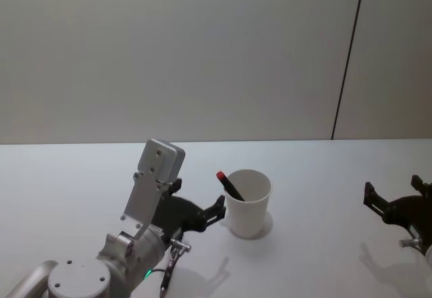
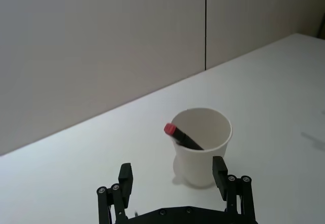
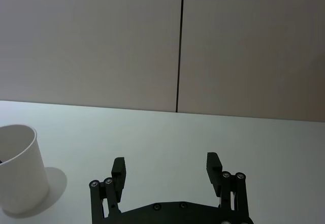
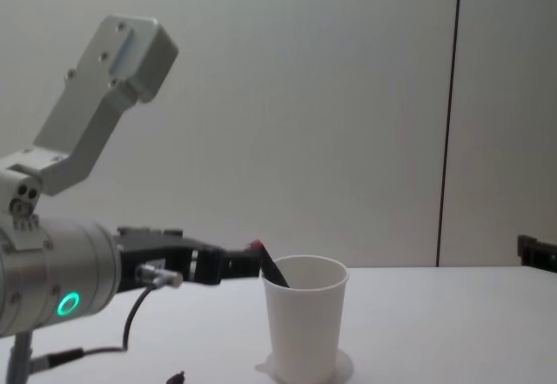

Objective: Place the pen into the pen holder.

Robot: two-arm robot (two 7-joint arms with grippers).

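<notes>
Red-capped pen (image 1: pixel 229 185) leans inside white paper cup (image 1: pixel 248 210); left gripper (image 2: pixel 171 165) just beside cup, wide open, empty; right gripper (image 3: pixel 166 161) well apart from cup, open, empty

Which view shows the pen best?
The left wrist view: the pen leans inside the pen holder, red end at the rim, shaft against the white inner wall. The head view shows the same, smaller; the chest view just its top; the right wrist view the holder's outer wall.
</notes>
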